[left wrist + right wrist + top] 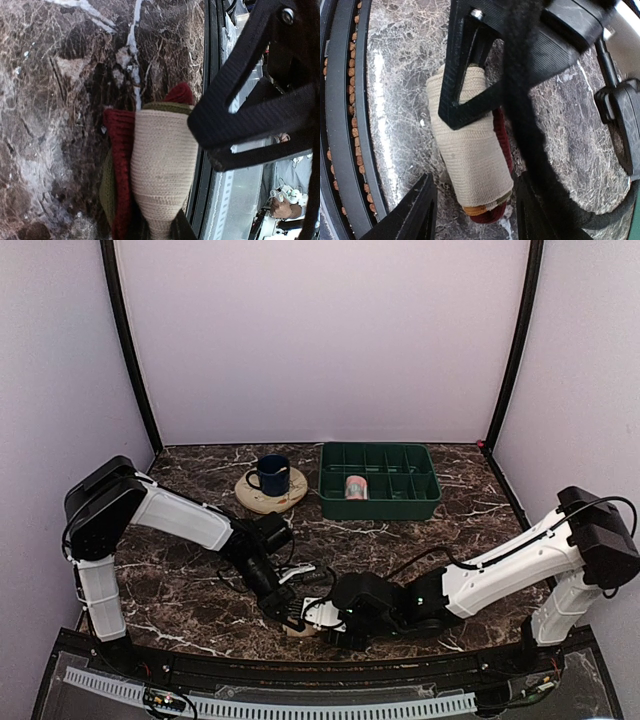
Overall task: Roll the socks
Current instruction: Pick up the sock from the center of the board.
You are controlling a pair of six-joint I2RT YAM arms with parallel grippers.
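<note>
The cream sock [470,165] lies as a tight bundle on the marble table [180,590], close to its near edge and about midway between the two arm bases. Maroon and green fabric shows along one side and at the ends, so the roll does not look fully tucked.

The left gripper [161,231] appears clamped on the narrowed end of the bundle, its fingers drawn in on the fabric. The right gripper [474,182] has its fingers apart, one on each side of the other end and neither pressing it. One finger of the left gripper crosses over the roll in the right wrist view, so the two tools crowd the same spot.

The main risk is that the roll loosens: with only one end pinched, the springy knit may unwind. If the left gripper lets go or pulls sideways, the loose maroon part could drag the layers open. A second risk is contact between the grippers as either one moves. A third is the black rail [205,175] just beside the sock: a nudge towards it could push the bundle off the table.

Far off, the pink sock [355,487] sits rolled in a compartment of the green tray [380,510], with the blue mug [270,475] on its coaster [270,500] to the left.
</note>
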